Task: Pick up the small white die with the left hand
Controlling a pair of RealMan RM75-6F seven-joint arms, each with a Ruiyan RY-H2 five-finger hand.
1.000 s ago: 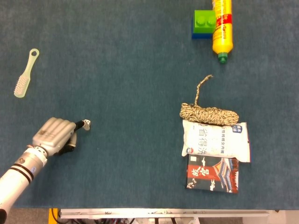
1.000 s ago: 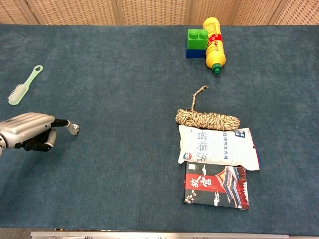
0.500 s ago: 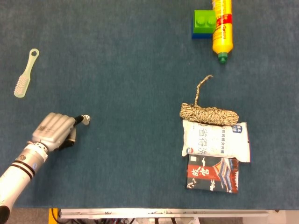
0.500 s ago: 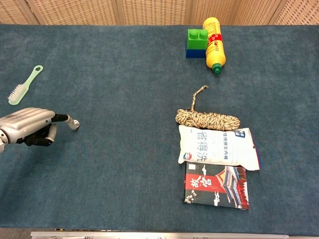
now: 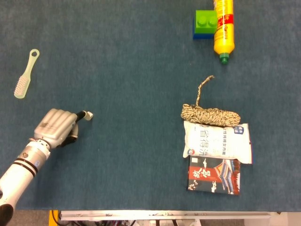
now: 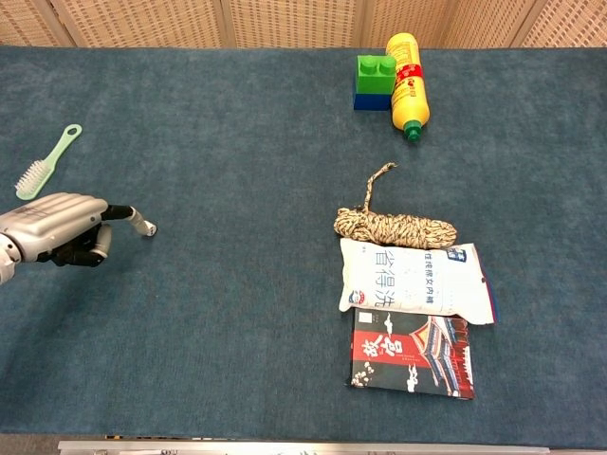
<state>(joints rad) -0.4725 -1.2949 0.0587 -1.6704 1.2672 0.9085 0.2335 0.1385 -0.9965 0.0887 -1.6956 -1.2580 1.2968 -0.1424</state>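
The small white die (image 5: 89, 114) shows in neither view; the white bit at the tip of my left hand (image 5: 55, 128) is the end of an extended finger. The other fingers are curled in. In the chest view that fingertip (image 6: 149, 227) shows just right of the left hand (image 6: 57, 230), at the left part of the blue table (image 6: 237, 313). It is too small to tell whether it is clear of the cloth. My right hand shows in neither view.
A green brush (image 5: 26, 75) lies beyond the left hand. At the far right stand a green-and-blue block (image 5: 205, 23) and a yellow bottle (image 5: 223, 28). A rope coil (image 5: 210, 113), a white packet (image 5: 217, 141) and a red-and-black booklet (image 5: 214, 175) lie at the right.
My left hand has moved away from me and slightly right. Nothing else has shifted.
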